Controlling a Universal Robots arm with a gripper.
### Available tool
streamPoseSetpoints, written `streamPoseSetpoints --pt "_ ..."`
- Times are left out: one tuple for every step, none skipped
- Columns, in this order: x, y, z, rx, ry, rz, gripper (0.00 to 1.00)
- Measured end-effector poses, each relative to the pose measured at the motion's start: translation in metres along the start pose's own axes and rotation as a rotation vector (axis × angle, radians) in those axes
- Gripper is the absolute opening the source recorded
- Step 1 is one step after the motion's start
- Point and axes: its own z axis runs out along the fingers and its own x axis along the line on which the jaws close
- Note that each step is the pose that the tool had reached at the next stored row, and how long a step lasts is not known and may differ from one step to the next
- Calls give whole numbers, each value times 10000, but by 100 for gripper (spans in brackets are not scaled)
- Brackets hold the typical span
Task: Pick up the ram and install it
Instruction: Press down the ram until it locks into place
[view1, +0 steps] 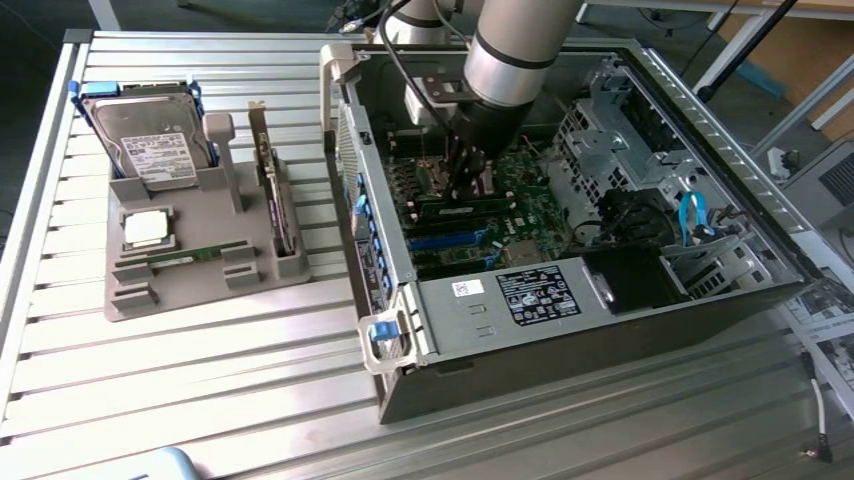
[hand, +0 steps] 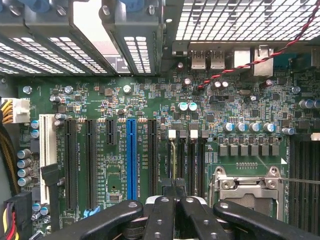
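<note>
Ram (view1: 461, 208) lies as a thin green stick on the grey holder beside the open computer case (view1: 561, 330). In the wrist view the gripper (hand: 174, 200) has its fingers drawn together above the memory slots (hand: 187, 160), beside the processor socket (hand: 247, 187). On the grey holder (view1: 200, 270) at the exterior view's left sit a hard drive (view1: 154, 145) and a processor chip (view1: 147, 228).

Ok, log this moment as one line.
gripper: shut | position: inside computer case, over motherboard memory slots | held item: cannot tell
</note>
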Motion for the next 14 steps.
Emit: streamPoseSetpoints --pt "0 0 0 0 1 0 11" --pt "0 0 0 0 0 0 11" --pt "0 0 2 0 -1 0 11" --pt "0 0 6 1 -2 0 11" --pt "1 0 9 1 -2 1 11" --pt "2 0 11 0 -1 0 11" --pt "2 0 13 0 -1 0 11" --pt "3 0 16 0 -1 0 11" --pt "4 0 20 -1 0 0 11" --pt "5 0 22 -1 0 0 11" --pt "6 -1 25 0 -1 0 11" --pt "6 -1 26 0 -1 0 11" --pt "6 -1 26 0 0 0 11" --pt "6 -1 26 0 0 0 11"
